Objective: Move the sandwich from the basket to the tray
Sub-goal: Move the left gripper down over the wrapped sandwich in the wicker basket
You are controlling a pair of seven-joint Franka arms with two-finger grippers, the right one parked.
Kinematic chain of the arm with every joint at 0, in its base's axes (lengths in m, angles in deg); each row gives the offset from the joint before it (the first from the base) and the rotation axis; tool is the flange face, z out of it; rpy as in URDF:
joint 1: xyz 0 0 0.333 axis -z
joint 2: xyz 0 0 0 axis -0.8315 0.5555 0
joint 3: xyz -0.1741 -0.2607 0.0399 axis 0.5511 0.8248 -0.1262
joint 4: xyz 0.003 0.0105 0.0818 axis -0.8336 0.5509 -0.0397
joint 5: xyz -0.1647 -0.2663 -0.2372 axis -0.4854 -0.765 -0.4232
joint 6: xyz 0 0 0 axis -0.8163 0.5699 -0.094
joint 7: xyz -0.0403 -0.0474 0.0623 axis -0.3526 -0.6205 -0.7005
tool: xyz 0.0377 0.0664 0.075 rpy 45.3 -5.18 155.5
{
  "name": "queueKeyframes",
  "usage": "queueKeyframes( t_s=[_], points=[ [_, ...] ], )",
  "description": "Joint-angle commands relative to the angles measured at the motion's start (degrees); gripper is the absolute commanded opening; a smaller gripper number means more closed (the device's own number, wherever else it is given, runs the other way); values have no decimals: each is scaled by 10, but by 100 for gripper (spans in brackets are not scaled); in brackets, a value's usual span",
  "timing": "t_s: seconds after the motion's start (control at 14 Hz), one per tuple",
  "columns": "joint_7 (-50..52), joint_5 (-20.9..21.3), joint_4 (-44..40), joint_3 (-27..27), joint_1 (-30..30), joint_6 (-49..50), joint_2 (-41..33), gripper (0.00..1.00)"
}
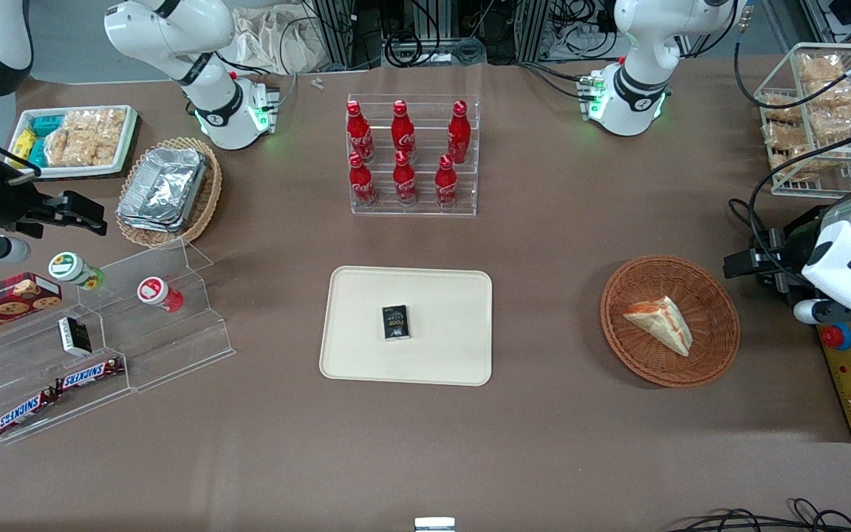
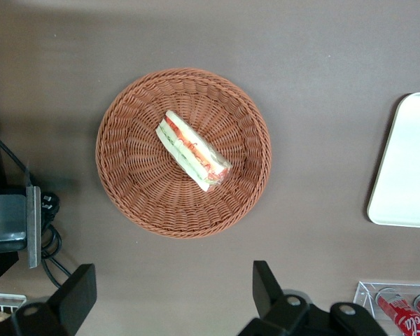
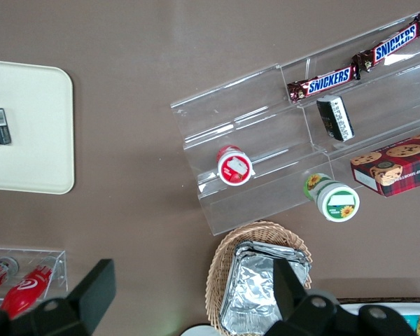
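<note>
Snickers bars in brown wrappers point(image 1: 56, 391) are lying on the clear acrylic stepped stand point(image 1: 100, 332) at the lower left of the front view, nearest that camera, toward the parked arm's end of the brown worktop point(image 1: 544, 443). Slightly farther from the camera, in the middle of the frame, the large cream-beige rectangular tray point(image 1: 440, 355) is lying flat with a small black box point(image 1: 395, 322) on it. At the same depth, toward my end of the worktop and well apart from the tray, the round reddish-brown woven wicker basket point(image 1: 699, 369) is sitting at centre right of the frame. Inside it the triangular white-bread sandwich wedge point(image 1: 660, 323) is resting, its orange-red and green filling facing up along one edge.

My gripper point(image 2: 171, 294) is hanging above the worktop just beside the basket, looking down on the basket point(image 2: 133, 175) and the sandwich point(image 2: 194, 150). My jaws are standing wide apart and are holding nothing, with both black fingers point(image 2: 77, 294) clear of the wicker rim. A rounded corner of the tray point(image 2: 406, 168) is showing in my wrist view too. Red cola bottles point(image 1: 403, 151) are standing in a clear rack farther from the front camera than the tray.
</note>
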Motion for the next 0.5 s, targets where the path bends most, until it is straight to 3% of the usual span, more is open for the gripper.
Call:
queueKeyframes(
  t_s=[0.0, 0.29, 0.43],
  points=[
    [-9, 7, -11, 4, -5, 12, 2, 99],
    [-3, 1, -2, 8, 0, 7, 5, 99],
    [-1, 4, 40, 8, 1, -17, 4, 99]
  ],
)
